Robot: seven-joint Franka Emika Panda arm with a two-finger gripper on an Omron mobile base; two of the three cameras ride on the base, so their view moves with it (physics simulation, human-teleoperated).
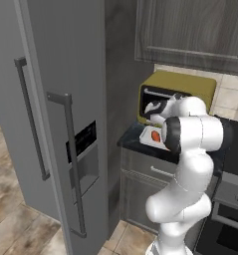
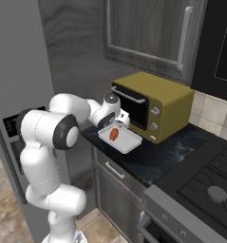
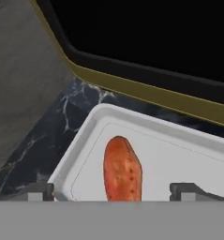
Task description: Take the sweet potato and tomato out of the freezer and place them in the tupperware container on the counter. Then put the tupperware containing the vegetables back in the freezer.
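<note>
The freezer (image 1: pixel 56 119) at far left stands with its dispenser door swung open, hiding whatever is inside. Right of it, the arm partly covers the tupperware container (image 2: pixel 127 141), which sits near the front edge of the dark counter (image 2: pixel 153 159) with bare slab to its right. The sweet potato (image 3: pixel 122 169) lies inside it. The pincer (image 3: pixel 114 190) hangs spread just above, gripping nothing. The mustard microwave (image 2: pixel 169 102) stands close behind.
</note>
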